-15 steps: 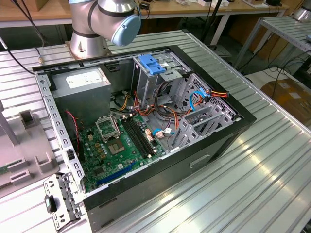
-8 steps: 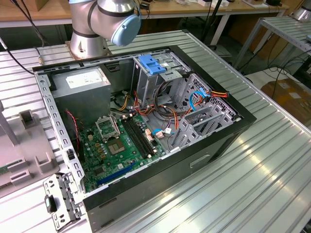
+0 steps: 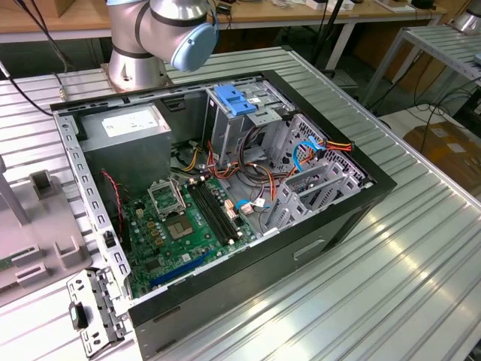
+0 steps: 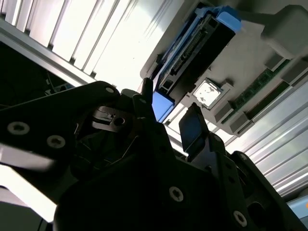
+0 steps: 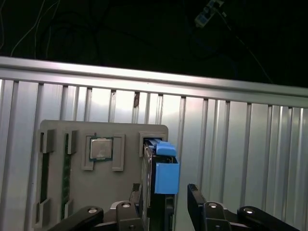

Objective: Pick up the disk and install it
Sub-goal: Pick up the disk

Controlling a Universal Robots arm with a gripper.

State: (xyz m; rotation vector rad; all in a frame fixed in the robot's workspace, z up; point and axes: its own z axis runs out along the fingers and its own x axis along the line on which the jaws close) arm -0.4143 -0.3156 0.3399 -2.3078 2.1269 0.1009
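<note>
Exterior view: the open computer case (image 3: 331, 226) sits on the slatted table (image 3: 421, 286), with a grey holder (image 3: 34, 233) at the exterior view's left.

Second wrist view: the gripper (image 4: 169, 113) has its fingers (image 4: 192, 127) apart, and the disk (image 4: 192, 53) stands on edge in the grey holder just beyond them.

First wrist view: the disk's near end lies between the fingers, its long axis running straight away from the gripper. They are probably not clamped on it yet.

my arm's base (image 3: 135, 71) stands at the counter's (image 3: 421, 248) far edge; the tool (image 5: 165, 188) points down, fingers (image 5: 195, 202) spread apart.
</note>
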